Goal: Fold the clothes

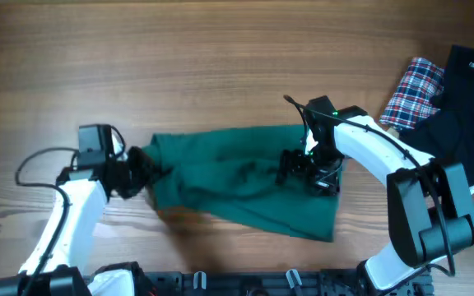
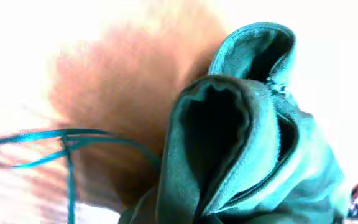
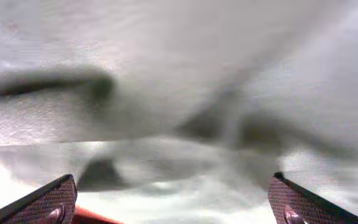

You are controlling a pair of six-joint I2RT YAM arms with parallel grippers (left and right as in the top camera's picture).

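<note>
Teal clothes [image 1: 237, 177] lie spread mid-table. At their left edge the left gripper [image 1: 142, 168] is closed, pinching bunched fabric. Over their right part the right gripper [image 1: 299, 167] sits low, jaws fully apart, holding nothing. Far right: plaid cloth [image 1: 414, 89], black garment [image 1: 467, 90]

Bunched teal-green clothes [image 2: 253, 143] fill the right side above a blurred wooden table [image 2: 117, 81].

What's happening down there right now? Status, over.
Left gripper shut on edge of green garment. Right gripper open, over its other half. Plaid cloth, black garment lie apart.
</note>
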